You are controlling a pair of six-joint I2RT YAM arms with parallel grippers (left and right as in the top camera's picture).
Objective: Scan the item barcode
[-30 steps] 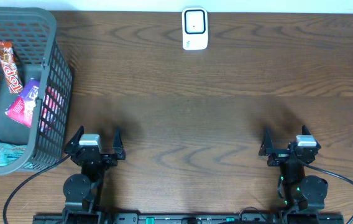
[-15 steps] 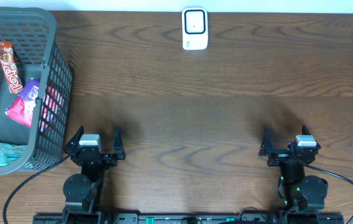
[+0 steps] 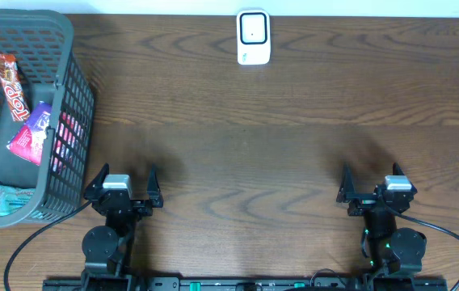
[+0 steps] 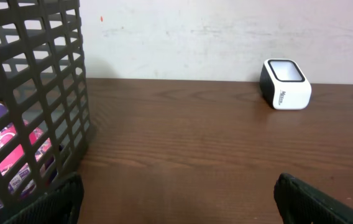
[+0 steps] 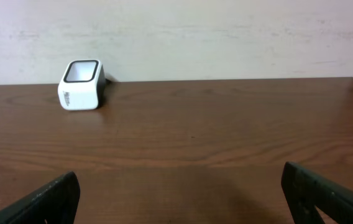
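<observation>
Overhead, we see snacks (image 3: 29, 133) in the basket (image 3: 80, 97) at far left, the scanner (image 3: 253, 37) at the far edge, and the left gripper (image 3: 124, 183) and right gripper (image 3: 371, 184) both spread apart, holding nothing. Our left wrist shows basket and scanner; our right wrist shows the scanner.

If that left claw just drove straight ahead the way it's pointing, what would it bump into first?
Probably nothing soon: the left gripper faces bare table up to the back wall. The scanner sits off to its right. Its left side might brush the basket, though depth is unclear.
</observation>
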